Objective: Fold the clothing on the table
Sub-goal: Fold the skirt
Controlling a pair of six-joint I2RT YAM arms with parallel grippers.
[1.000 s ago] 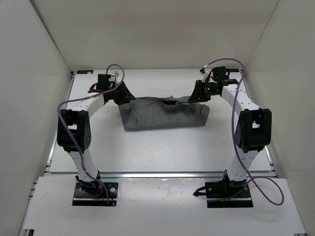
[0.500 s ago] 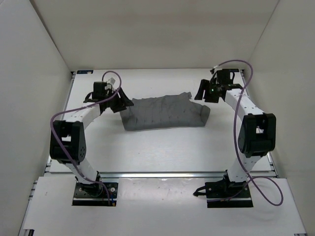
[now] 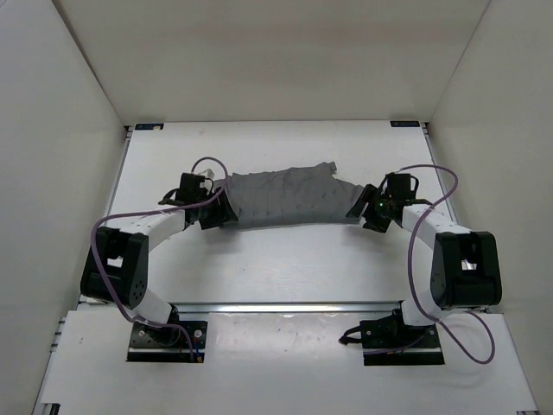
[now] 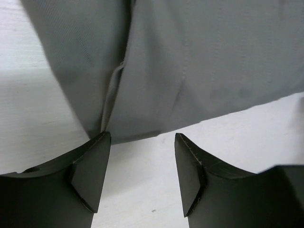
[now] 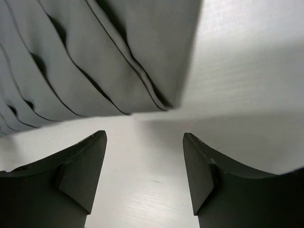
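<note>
On white tabletop (image 3: 276, 259), walled on three sides: grey pleated clothing (image 3: 289, 197) mid-surface.
Lay spread left to right, slightly far of centre. Flanked by left end effector (image 3: 216, 207) at left end and right end effector (image 3: 363, 211) at right end; both spread open, gripping nothing, fingertips right at the cloth edge.

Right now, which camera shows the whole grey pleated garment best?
The top external view: the whole pleated garment shows, spread on the table. Each wrist view catches only one near corner of it.
</note>
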